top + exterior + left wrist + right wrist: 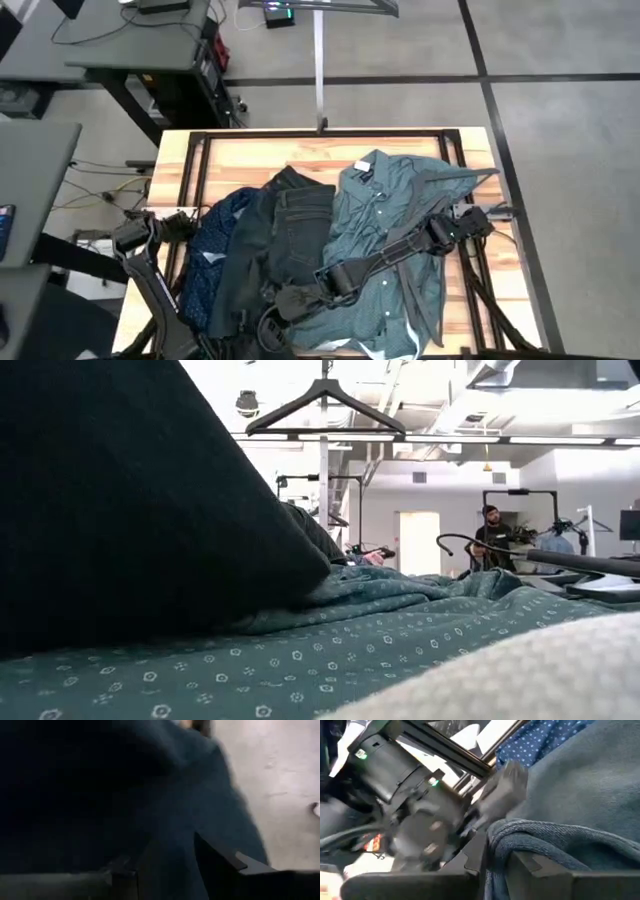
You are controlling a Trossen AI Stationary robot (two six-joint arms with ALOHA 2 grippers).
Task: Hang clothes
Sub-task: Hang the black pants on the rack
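Three garments lie side by side on the table: a navy dotted shirt (215, 250) on the left, charcoal jeans (285, 235) in the middle and a teal-green shirt (385, 220) on the right. My right gripper (295, 300) reaches across the teal shirt to the jeans' near end and is shut on it. My left gripper (268, 328) is close beside it at the near edge, also on the jeans. In the low view a dark mass of cloth (130, 490) fills the left, above the teal shirt (300, 660). My left gripper (165, 865) has dark jeans cloth (165, 830) between its two fingers. The view is dark and blurred, so which part, and how many layers, cannot be told. My right gripper (497, 865) pinches a thick rolled fold of the jeans (520, 832) between its two fingers, close to my left arm's wrist. It comes at the fold from the table's right side at a low slant.
A black frame (320, 133) lies around the table top. A rack pole (320, 60) rises behind the far edge and carries an empty black hanger (325, 405). A person (490, 530) shows far back in the room.
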